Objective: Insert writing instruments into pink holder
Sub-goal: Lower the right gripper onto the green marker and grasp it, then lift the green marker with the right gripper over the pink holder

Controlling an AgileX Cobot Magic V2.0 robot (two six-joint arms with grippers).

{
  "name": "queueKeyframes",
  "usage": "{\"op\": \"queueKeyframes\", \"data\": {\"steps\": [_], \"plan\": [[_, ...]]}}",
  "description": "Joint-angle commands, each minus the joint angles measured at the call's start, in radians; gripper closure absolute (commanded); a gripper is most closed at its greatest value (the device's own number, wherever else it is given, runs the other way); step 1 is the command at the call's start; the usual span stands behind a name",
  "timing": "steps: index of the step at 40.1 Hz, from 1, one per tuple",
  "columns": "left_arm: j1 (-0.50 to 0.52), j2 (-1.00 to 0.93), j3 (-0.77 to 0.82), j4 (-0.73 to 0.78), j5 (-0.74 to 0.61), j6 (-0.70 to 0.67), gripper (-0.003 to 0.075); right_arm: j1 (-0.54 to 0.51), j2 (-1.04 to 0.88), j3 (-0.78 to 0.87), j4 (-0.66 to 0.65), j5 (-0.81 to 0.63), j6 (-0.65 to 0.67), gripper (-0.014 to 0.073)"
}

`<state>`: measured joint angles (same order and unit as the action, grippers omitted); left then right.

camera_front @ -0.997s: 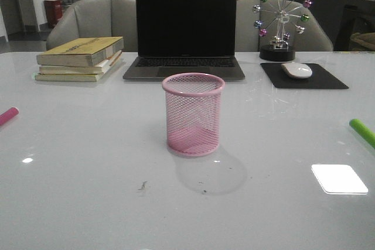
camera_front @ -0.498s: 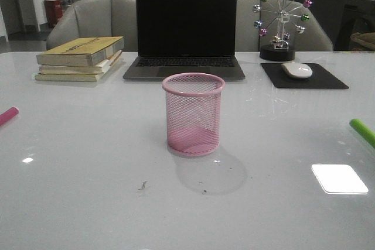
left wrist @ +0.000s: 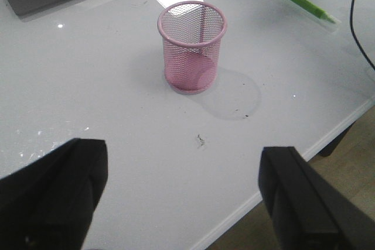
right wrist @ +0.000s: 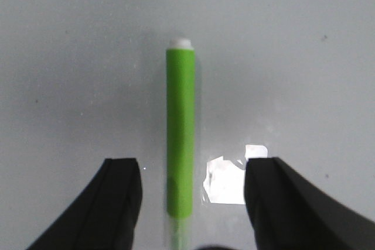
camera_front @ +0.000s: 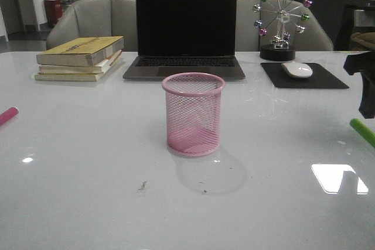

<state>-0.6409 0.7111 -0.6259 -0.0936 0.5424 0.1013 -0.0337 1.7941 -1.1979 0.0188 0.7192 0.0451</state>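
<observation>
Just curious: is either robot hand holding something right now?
No. The right gripper is open over the lying green marker; the left gripper is open too.

The holder (camera_front: 193,114) stands upright at the middle of the desk (camera_front: 88,191). Behind it sits a laptop (camera_front: 185,30), with stacked books (camera_front: 81,58) to its left and a mouse (camera_front: 297,69) on a pad (camera_front: 303,76) to its right. One marker (camera_front: 8,115) lies at the desk's far left edge, another marker (camera_front: 362,132) at the far right, below the right pincer (camera_front: 364,83).
</observation>
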Motion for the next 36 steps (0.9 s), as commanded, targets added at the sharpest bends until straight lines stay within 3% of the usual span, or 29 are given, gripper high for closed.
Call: {"op": "queueKeyframes", "data": {"steps": [1, 17, 36], "plan": [[-0.008, 0.001, -0.03, -0.012, -0.081, 0.002, 0.0138, -0.005, 0.015, -0.085, 0.007, -0.01, -0.019, 0.0095], [-0.008, 0.001, -0.03, -0.012, -0.081, 0.002, 0.0138, -0.005, 0.156, -0.217, 0.0, 0.032, -0.019, 0.0102], [-0.008, 0.001, -0.03, -0.012, -0.081, 0.002, 0.0138, -0.005, 0.155, -0.231, -0.002, 0.044, -0.019, 0.0445]]}}
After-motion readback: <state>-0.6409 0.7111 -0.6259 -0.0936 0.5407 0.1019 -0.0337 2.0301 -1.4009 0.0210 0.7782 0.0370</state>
